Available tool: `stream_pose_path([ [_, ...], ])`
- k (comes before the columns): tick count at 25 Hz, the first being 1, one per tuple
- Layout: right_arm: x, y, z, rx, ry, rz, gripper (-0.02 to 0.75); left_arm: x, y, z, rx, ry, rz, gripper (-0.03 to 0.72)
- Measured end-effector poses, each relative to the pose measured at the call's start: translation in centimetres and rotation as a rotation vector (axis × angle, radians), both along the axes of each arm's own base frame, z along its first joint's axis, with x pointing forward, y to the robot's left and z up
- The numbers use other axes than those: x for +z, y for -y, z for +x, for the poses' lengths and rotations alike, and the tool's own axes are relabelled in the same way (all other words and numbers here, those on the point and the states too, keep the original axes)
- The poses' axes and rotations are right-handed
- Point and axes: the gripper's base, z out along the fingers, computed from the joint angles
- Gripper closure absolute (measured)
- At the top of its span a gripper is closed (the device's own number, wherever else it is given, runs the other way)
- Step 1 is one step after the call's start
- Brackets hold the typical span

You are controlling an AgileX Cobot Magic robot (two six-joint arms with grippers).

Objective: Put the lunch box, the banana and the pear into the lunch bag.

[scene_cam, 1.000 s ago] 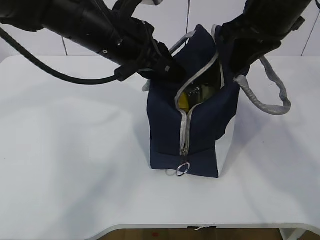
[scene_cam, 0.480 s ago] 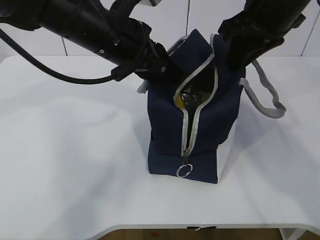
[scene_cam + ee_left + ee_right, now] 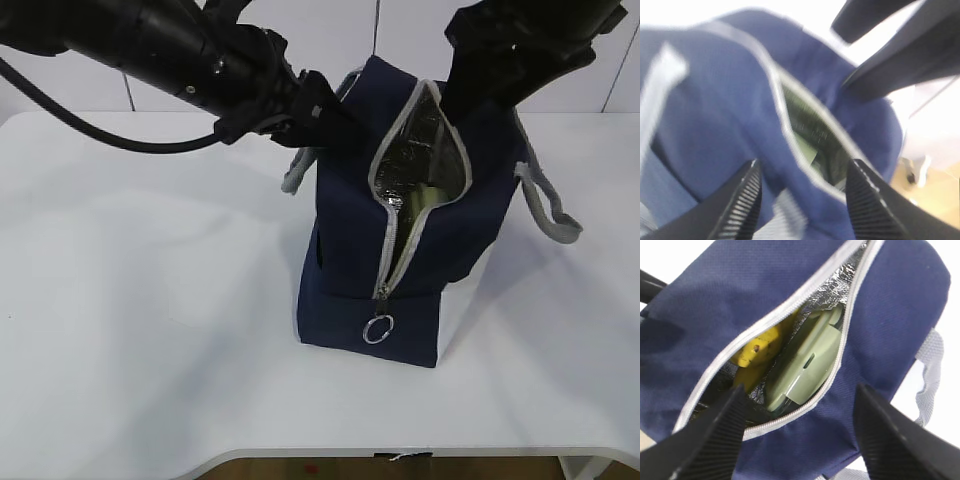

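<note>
The navy lunch bag point(image 3: 350, 230) stands mid-table with its zipper open and the foil lining showing. In the right wrist view the banana point(image 3: 756, 351) and the pale green lid of the lunch box point(image 3: 807, 365) lie inside the bag point(image 3: 740, 285). The pear is hidden. My left gripper point(image 3: 802, 200) is open, its jaws either side of the bag's top edge point(image 3: 715, 115); in the exterior view it point(image 3: 335, 125) is at the bag's upper left. My right gripper point(image 3: 805, 440) is open and empty just above the opening; in the exterior view it point(image 3: 470, 85) is at the bag's upper right.
The zipper's ring pull point(image 3: 378, 328) hangs at the bag's lower front. Grey webbing handles droop on the left point(image 3: 295, 180) and the right point(image 3: 555, 215). The white table point(image 3: 150, 330) runs to a front edge close to the bag.
The bag's top has shifted right and up and its opening has spread wider, showing more foil. Both arms have stayed at about the same height. The banana no longer shows in the exterior view.
</note>
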Motion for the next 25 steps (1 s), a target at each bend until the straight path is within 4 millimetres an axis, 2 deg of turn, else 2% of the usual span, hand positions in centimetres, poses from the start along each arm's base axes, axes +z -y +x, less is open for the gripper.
stream_pose_path([
  [3,0.3,0.1,-0.1,0.000,0.008,0.000,0.220,0.3,0.2,-0.2,-0.001,-0.030,-0.044,0.293],
  [6,0.3,0.1,-0.1,0.000,0.008,0.000,0.206,0.8,0.2,-0.4,-0.011,-0.021,-0.054,0.278],
  [11,0.3,-0.1,-0.2,0.004,0.003,0.019,0.202,3.6,-0.6,-1.4,-0.020,0.073,-0.082,0.274],
  [16,0.7,-0.5,-0.5,0.029,0.006,0.061,0.216,6.0,-2.5,-1.6,0.018,0.148,-0.102,0.274],
  [21,2.9,-0.1,-2.0,0.057,0.093,0.071,0.229,8.1,-5.4,-1.3,0.089,0.204,-0.118,0.272],
  [25,5.5,0.4,-3.7,0.061,0.202,0.093,0.232,9.8,-6.8,-2.0,0.109,0.245,-0.132,0.272],
])
